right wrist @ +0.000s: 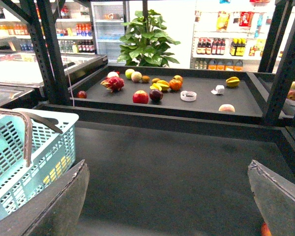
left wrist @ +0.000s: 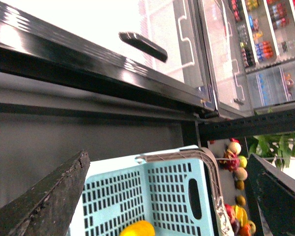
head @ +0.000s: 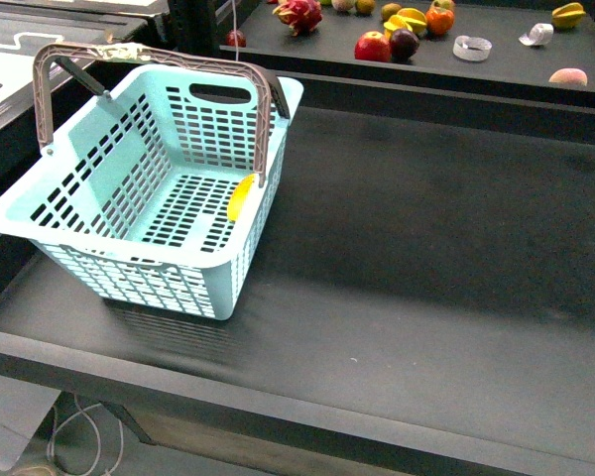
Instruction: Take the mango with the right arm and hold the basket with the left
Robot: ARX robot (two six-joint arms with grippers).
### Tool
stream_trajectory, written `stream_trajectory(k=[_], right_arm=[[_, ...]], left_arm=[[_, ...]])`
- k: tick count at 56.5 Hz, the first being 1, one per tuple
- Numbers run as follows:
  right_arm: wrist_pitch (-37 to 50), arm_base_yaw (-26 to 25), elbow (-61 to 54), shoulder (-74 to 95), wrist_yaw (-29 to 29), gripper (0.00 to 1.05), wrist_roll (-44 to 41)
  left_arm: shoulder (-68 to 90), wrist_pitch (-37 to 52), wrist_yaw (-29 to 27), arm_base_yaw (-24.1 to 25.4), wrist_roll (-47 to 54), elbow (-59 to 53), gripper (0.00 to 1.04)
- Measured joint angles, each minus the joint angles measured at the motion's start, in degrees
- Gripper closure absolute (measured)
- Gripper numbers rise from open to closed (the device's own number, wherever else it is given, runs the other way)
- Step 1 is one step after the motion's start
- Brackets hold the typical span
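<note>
Mango lies inside my basket at its 3 o'clock wall; both grippers' fingers spread apart, holding nothing.

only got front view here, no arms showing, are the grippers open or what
observer: the left gripper is open with nothing between its fingers. Its camera looks down into the basket.
operator: and the right one
observer: the right gripper is open and empty too, over the bare dark table, with the basket off to one side.
operator: that yellow sliver in the basket, is it the mango
observer: likely. The left wrist view shows a smooth, rounded yellow fruit inside the basket, though the frame edge cuts it off.
</note>
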Motion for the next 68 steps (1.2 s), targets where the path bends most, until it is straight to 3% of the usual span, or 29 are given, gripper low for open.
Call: stream_trajectory(k=[9, 22, 24, 25, 28, 32, 34, 40, 50, 55, 57, 68], right_arm=[[0.0, 0.0, 0.0, 0.0, 0.0, 0.08, 0.0], [0.0, 0.0, 0.0, 0.0, 0.0, 0.08, 0.0], [0.0, 0.0, 0.0, 0.0, 0.0, 0.08, 0.0], [0.0, 0.0, 0.0, 0.0, 0.0, 0.08, 0.0], [0.0, 0.0, 0.0, 0.0, 0.1, 0.08, 0.0], [0.0, 0.0, 0.0, 0.0, 0.0, 0.08, 0.0], [0.0, 0.0, 0.0, 0.0, 0.0, 0.08, 0.0], [0.0, 0.0, 0.0, 0.0, 0.0, 0.08, 0.0], [0.0, 0.0, 0.0, 0.0, 0.0, 0.08, 0.0], [0.0, 0.0, 0.0, 0.0, 0.0, 0.08, 0.0], [0.0, 0.0, 0.0, 0.0, 0.0, 0.08, 0.0], [0.0, 0.0, 0.0, 0.0, 0.0, 0.08, 0.0]], left_arm=[[-10.1, -3.8, -4.1, 0.5, 2.2, -7.3, 0.08], [-10.7, -3.9, -4.0, 0.5, 3.1, -7.4, 0.08], [-9.4, 2.1, 2.3, 2.0, 8.1, -9.2, 0.13], [-8.6, 7.2, 9.5, 2.7, 12.0, -10.6, 0.17], [-7.3, 20.3, 23.1, 3.5, 25.6, -15.3, 0.28], [-8.8, 28.8, 33.2, 2.6, 41.5, -19.1, 0.4], [-10.9, 29.7, 34.7, 1.8, 49.2, -20.2, 0.47], [-17.1, 28.3, 33.0, 0.6, 61.2, -23.6, 0.69], [-25.7, 22.9, 31.2, -1.7, 65.7, -27.7, 1.03], [-31.1, 19.3, 29.9, -2.6, 66.4, -29.2, 1.03], [-33.4, 17.5, 26.6, -4.9, 66.4, -29.8, 1.03], [-44.8, 8.4, 25.6, -7.3, 66.8, -31.8, 1.03]])
